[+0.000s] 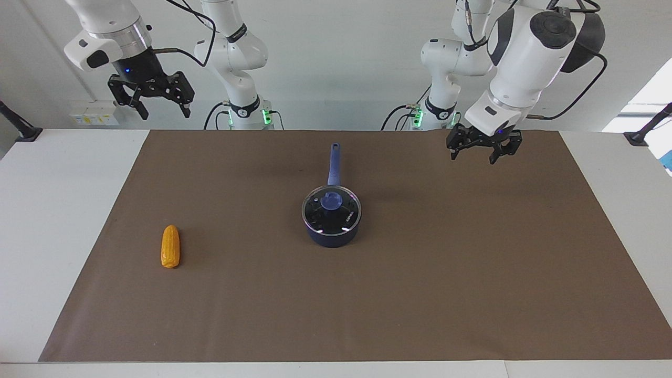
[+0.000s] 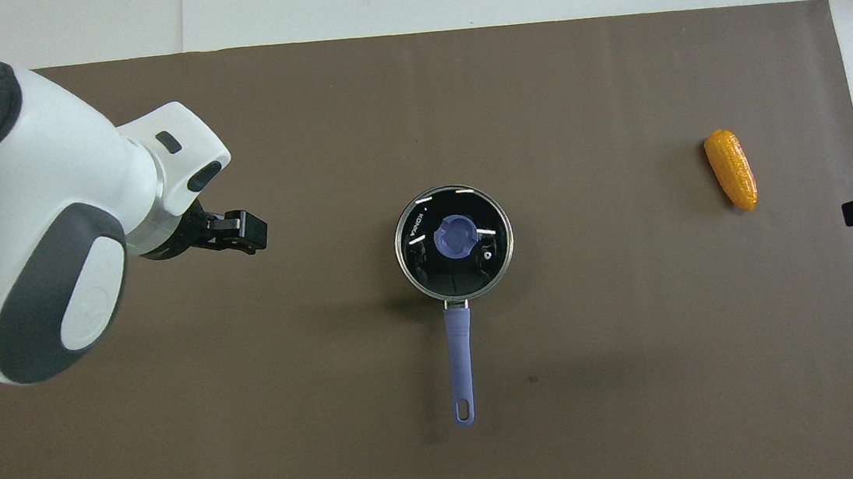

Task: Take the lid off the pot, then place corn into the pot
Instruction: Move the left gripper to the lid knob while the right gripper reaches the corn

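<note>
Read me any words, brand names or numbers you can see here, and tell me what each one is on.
"KONKA": white lettering on the glass lid of the pot, near its rim, legible in the overhead view.
The same lettering shows in the facing view, too small to read.
No other text or numbers visible, on the corn or elsewhere.

One pot [image 1: 332, 223], one lid [image 1: 331, 210], one corn [image 1: 170, 253].
</note>
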